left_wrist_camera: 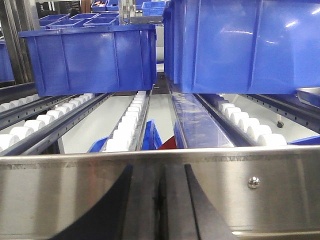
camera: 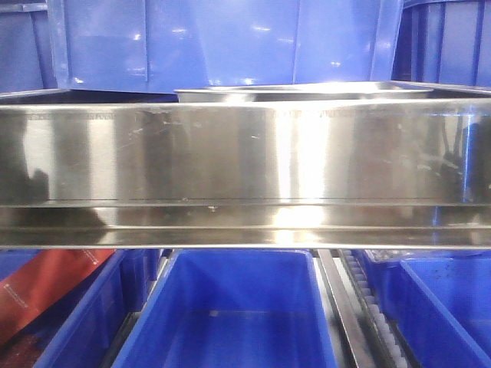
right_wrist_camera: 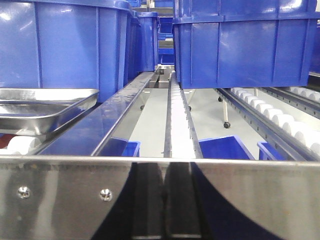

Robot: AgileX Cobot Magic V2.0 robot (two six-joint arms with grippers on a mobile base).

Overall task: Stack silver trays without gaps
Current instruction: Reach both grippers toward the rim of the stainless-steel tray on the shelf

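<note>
A silver tray (camera: 307,92) shows only its shiny rim above the long steel rail (camera: 245,153), just in front of a blue bin (camera: 230,38). The right wrist view has the silver tray (right_wrist_camera: 45,107) at the far left on the rollers; a second rim line under its top rim may be another tray nested below, I cannot tell. In the left wrist view a grey corner at the right edge may be the tray; I cannot tell. My left gripper (left_wrist_camera: 161,170) is shut and holds nothing, low against the rail. My right gripper (right_wrist_camera: 165,167) is likewise shut, right of the tray and apart from it.
Blue bins (left_wrist_camera: 90,55) (right_wrist_camera: 245,45) stand on the roller lanes (left_wrist_camera: 127,120) beyond the rail. Metal lane dividers (right_wrist_camera: 100,125) run away from me. More blue bins (camera: 230,314) sit on the level below, one holding a red object (camera: 42,287).
</note>
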